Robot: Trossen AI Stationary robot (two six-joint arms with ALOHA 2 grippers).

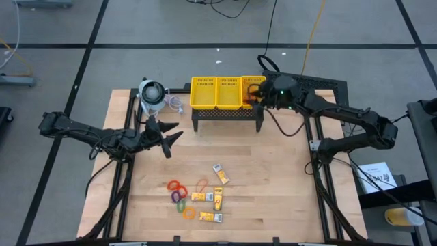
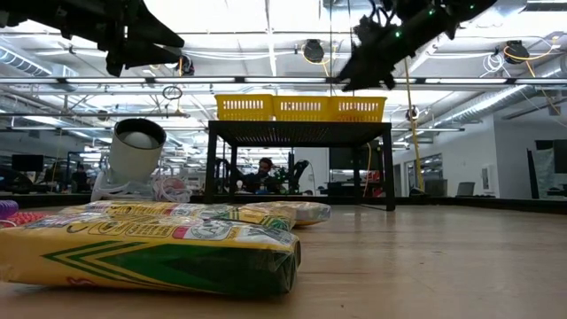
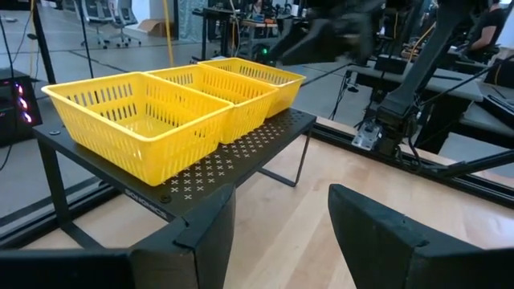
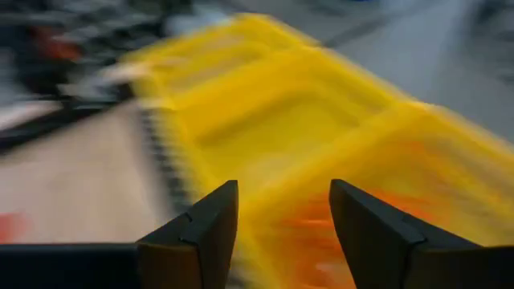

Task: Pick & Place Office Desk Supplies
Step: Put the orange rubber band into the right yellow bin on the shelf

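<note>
- Left arm (image 1: 89, 133) — dark, slim, jointed links.
- Right arm (image 1: 341, 123) — same dark build, a green light glowing near its wrist.
- Fingers (image 3: 377, 241) — broad, matte black, wedge-shaped, with angular tips.

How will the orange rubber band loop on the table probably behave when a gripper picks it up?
The orange rubber band loop looks thin and lies flat on the table, so it is probably floppy and very light. Grasping it may be hard, since it sits so low. It seems unlikely to roll.
</note>
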